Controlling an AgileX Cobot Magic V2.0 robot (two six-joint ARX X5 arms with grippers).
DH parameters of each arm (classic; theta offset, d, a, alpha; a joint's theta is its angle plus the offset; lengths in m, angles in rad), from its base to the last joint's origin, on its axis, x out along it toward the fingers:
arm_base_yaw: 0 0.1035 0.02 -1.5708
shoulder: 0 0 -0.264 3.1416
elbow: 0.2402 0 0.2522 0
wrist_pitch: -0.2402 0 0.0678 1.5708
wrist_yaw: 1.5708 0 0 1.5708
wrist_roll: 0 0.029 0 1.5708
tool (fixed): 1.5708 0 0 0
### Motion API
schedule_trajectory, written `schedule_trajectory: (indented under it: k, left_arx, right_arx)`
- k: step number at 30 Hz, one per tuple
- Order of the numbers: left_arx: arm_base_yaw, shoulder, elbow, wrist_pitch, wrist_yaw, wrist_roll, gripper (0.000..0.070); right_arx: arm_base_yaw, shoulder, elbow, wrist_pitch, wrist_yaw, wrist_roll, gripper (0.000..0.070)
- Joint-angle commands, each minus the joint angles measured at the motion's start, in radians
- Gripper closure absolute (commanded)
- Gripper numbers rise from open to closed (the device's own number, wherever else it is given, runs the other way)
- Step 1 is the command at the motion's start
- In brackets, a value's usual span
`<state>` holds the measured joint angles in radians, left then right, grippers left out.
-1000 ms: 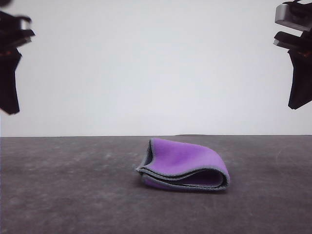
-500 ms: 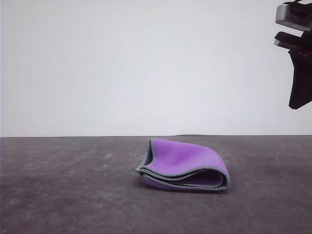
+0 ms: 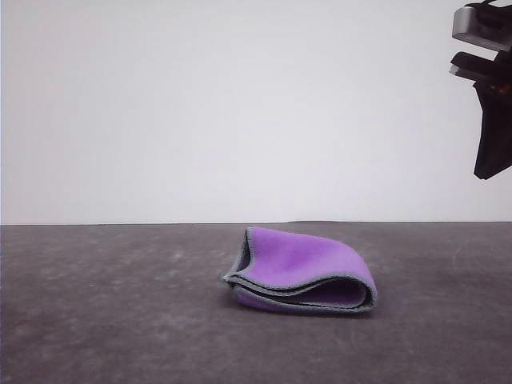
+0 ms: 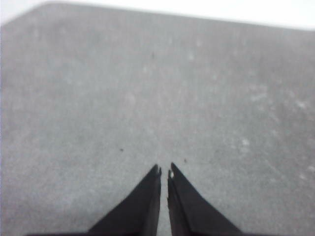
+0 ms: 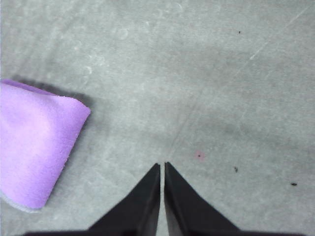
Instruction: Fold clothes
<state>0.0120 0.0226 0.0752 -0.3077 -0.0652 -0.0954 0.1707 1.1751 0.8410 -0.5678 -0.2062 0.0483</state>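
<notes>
Both grippers are seen with their black fingers drawn together to a thin slit, and nothing is held in either. In its own wrist view the left gripper (image 4: 164,169) is poised over bare grey table (image 4: 98,108), its two pointed fingertips nearly touching. In the right wrist view the right gripper (image 5: 163,165) is likewise closed over the table surface, with the cloth (image 5: 34,152) lying well off to one side of its tips. In the front view the right gripper (image 3: 490,172) is raised high at the right edge, well above the table (image 3: 96,320).

The cloth (image 3: 302,270) is laid folded on the table, a little right of the middle and nearer the far edge. Purple is shown on its upper face, and a light grey hem is traced along the layered front edge, where a dark gap is left between the layers.
</notes>
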Motion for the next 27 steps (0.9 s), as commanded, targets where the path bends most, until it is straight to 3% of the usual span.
schedule_trajectory:
  k: [1,13,17,27]
  left_arx:
    - [0.001,-0.016,-0.018,-0.008,-0.003,-0.004,0.0684]
    - [-0.053,-0.020,-0.019,-0.008,0.011,-0.009,0.0684]
    - [-0.055,-0.015,-0.019,-0.009,0.047,-0.058,0.0684]
    - [-0.055,-0.017,-0.019,-0.011,0.046,-0.056,0.0684]
  right_arx:
    - [0.002,0.007,0.014,0.006,0.001,-0.008,0.0693]
    - [0.002,0.007,0.014,0.007,0.001,-0.008,0.0693]
    - [0.002,0.007,0.014,0.007,0.001,-0.008,0.0693]
    - [0.002,0.007,0.014,0.007,0.001,-0.008,0.0693]
